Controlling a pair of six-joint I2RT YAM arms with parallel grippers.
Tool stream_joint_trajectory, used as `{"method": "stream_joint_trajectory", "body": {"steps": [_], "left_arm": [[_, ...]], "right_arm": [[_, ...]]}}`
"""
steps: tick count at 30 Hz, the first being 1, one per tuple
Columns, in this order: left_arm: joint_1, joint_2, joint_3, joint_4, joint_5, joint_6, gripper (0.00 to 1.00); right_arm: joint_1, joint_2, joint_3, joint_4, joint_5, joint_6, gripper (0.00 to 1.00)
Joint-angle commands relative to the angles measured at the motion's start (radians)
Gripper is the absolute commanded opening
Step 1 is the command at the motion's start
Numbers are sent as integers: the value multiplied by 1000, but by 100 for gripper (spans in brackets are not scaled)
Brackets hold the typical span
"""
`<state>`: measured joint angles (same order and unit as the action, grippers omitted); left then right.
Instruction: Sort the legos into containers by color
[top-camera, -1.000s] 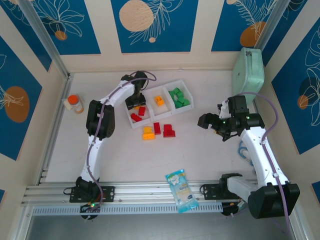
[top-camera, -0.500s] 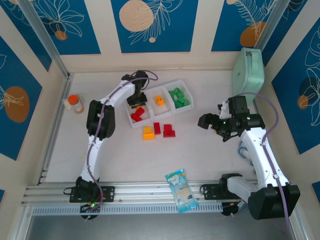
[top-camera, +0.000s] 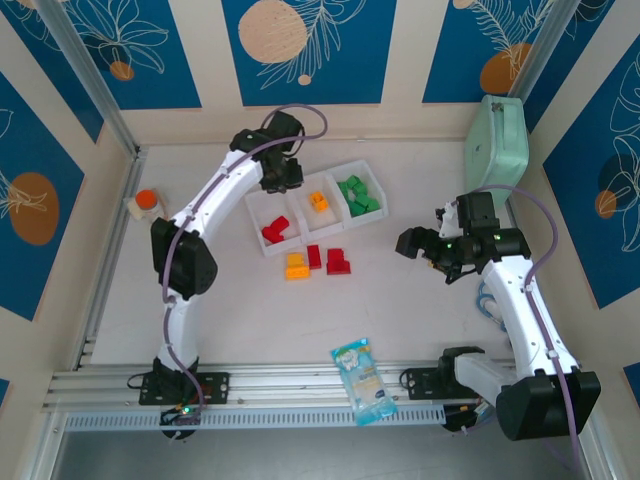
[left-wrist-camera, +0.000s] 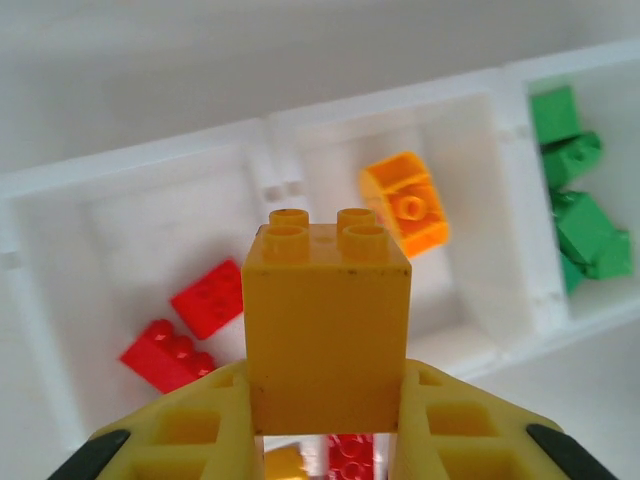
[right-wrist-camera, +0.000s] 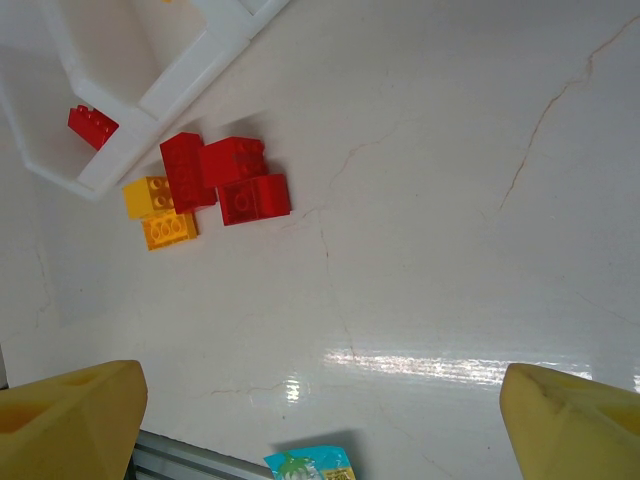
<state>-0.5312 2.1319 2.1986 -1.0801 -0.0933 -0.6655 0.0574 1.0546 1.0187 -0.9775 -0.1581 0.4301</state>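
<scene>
Squarely, left gripper (left-wrist-camera: 325, 435) clamps a glossy studded yellow brick (left-wrist-camera: 327, 320); right gripper (right-wrist-camera: 320, 420) gapes

White, glossy bench (top-camera: 250, 320) with hairline cracks. Toward the far edge, centred: white three-compartment tray (top-camera: 328, 234). Just nearer than the tray, touching cluster of loose legos (top-camera: 338, 262), red and orange. Orange-capped bottle (top-camera: 148, 206) by the left edge. Mint-green case (top-camera: 497, 145) in the far right corner. Snack packet (top-camera: 366, 380) at the near edge.

Between left gripper (left-wrist-camera: 327, 400) jaws: held brick (left-wrist-camera: 327, 320). Beyond them: tray (left-wrist-camera: 270, 150), bricks (left-wrist-camera: 405, 205) in all 3 compartments. Ahead of right gripper (right-wrist-camera: 325, 410) jaws: loose bricks (right-wrist-camera: 215, 185) just beside tray.
</scene>
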Motion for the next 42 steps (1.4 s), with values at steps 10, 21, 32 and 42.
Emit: {"method": "stream_joint_trajectory", "body": {"steps": [10,21,32,42], "left_arm": [[-76,200,161,10,113,15,38],[-88,78,101,2,76,84,71],[-97,-375,-449,210,81,151,99],[-30,-942,-1010,259,3,180,99]], "right_arm": [[-9,-57,21,-56,7,-4,92],[1,-57,35,-66,-24,16,98],[236,61,54,-35,-17,18,98],[630,289,14,204,251,-430,100]]}}
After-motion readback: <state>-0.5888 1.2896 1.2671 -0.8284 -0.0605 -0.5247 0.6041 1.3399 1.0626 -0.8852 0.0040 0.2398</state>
